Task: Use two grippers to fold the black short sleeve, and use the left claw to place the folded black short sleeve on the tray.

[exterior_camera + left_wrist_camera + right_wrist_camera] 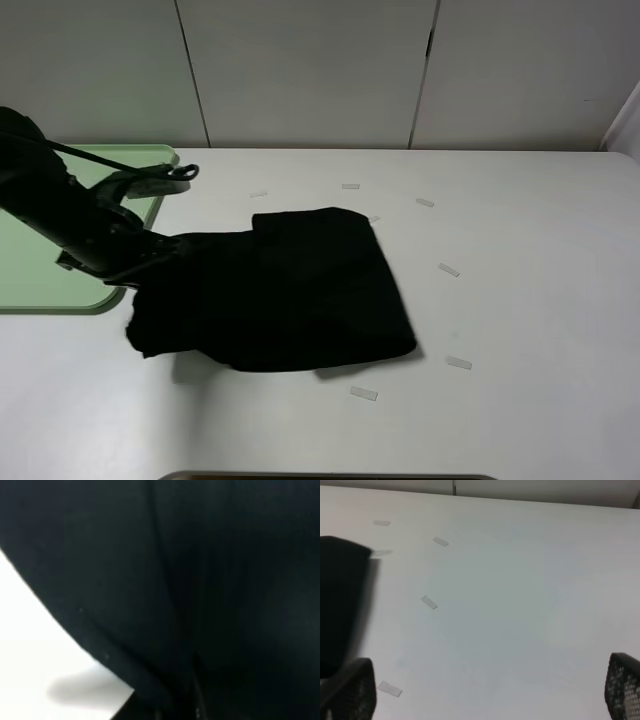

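The black short sleeve (300, 290) lies partly folded mid-table, left edge raised off the surface w/ shadow under it. At that edge the left claw (163, 250) is clenched on the cloth, which fills its wrist view. Just beside, on the left: the tray (30, 275). Off to the right, the right gripper (485, 695) is spread wide, holding nothing, nr tape strips (429, 602). Folding still under way; step = fold left part. Next: bring held edge right over the rest of the cloth, let go there.
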Controlling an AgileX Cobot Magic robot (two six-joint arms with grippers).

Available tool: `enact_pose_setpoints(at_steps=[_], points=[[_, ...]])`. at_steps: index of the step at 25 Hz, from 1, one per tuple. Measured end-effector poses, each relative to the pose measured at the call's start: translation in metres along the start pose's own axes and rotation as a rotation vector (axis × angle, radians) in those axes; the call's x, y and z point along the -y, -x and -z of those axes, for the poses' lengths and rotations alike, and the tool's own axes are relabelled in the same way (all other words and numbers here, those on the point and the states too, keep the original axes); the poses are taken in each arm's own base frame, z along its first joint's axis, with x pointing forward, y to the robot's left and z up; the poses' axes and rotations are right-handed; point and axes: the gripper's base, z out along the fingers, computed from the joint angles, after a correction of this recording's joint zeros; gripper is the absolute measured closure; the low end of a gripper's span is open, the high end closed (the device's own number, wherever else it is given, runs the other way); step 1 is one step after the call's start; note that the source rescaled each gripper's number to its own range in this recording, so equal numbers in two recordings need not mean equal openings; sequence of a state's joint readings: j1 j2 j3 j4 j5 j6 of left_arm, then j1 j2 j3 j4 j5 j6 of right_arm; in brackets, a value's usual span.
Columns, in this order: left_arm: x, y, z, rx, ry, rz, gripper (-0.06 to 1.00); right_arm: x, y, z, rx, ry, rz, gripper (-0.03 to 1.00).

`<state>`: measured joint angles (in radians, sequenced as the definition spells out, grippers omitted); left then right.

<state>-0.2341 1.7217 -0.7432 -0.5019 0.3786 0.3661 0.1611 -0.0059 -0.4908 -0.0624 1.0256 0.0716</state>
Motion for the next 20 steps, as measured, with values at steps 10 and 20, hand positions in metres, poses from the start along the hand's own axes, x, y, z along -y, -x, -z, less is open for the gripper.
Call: enact_pose_setpoints(at_steps=[10, 20], points=[[0.003, 0.0, 0.031, 0.028, 0.067, 0.008, 0.91, 0.0, 0.0, 0.0, 0.0, 0.0, 0.0, -0.03], [0.091, 0.012, 0.05, 0.211, -0.226, -0.158, 0.91, 0.0, 0.0, 0.0, 0.0, 0.0, 0.0, -0.03]])
